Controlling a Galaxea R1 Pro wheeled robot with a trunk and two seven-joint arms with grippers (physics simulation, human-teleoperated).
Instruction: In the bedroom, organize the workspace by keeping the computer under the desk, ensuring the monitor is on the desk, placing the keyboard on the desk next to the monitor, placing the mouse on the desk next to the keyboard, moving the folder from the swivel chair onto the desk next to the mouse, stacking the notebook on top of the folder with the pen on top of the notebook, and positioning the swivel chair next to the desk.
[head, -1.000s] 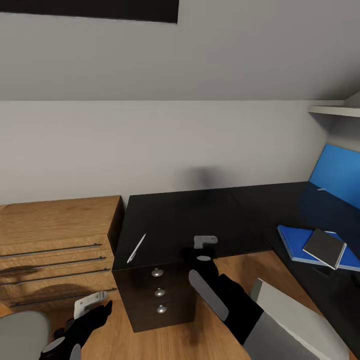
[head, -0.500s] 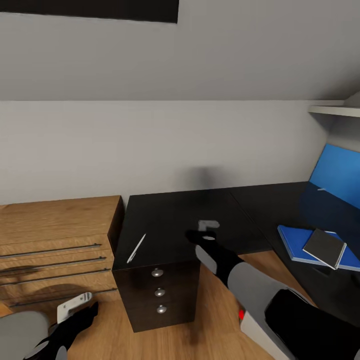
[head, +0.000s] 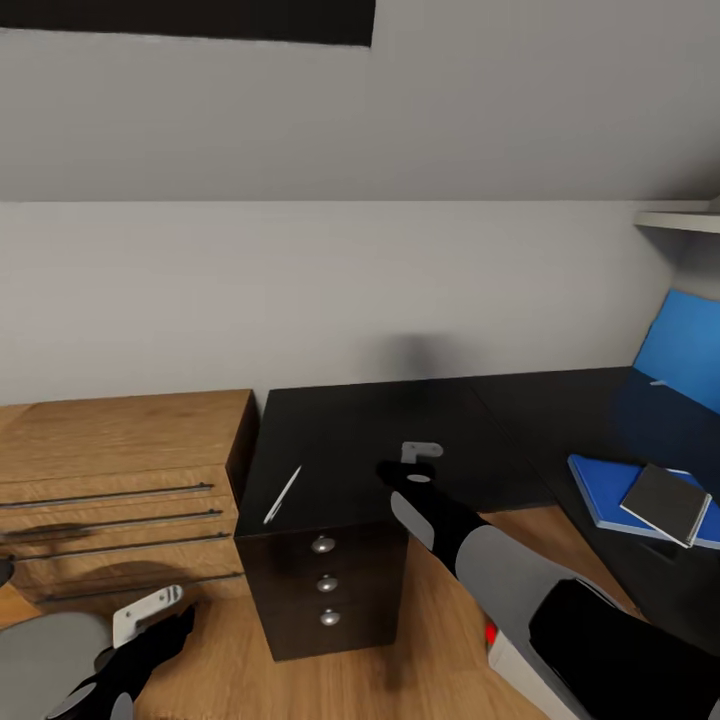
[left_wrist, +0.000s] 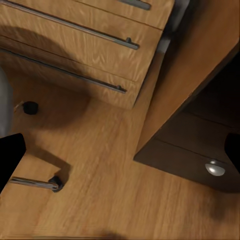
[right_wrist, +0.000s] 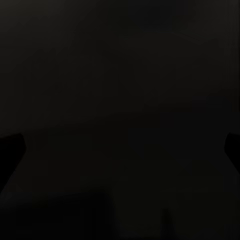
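The desk (head: 420, 420) has a glossy black top, and the thin white pen (head: 283, 494) lies near its left front edge. My right gripper (head: 414, 460) hovers open over the desk top, right of the pen, with nothing between its fingers. In the right wrist view the dark desk top (right_wrist: 120, 100) lies close below the spread fingers. At the far right the blue folder (head: 605, 488) lies on the desk with the grey notebook (head: 666, 502) on it. My left gripper (head: 150, 612) hangs open low beside the grey swivel chair (head: 40, 655). A red light marks the pale computer (head: 503, 652), mostly behind my right arm.
A light wooden drawer chest (head: 110, 480) stands left of the desk's black three-drawer unit (head: 325, 585). A blue upright panel (head: 685, 350) stands on the desk at far right, under a white shelf (head: 680, 218). The chair's chrome leg and caster (left_wrist: 37, 184) rest on the wood floor.
Over the last second my right arm has reached forward over the desk top and my left gripper has dropped toward the lower left. The head camera has panned slightly left.
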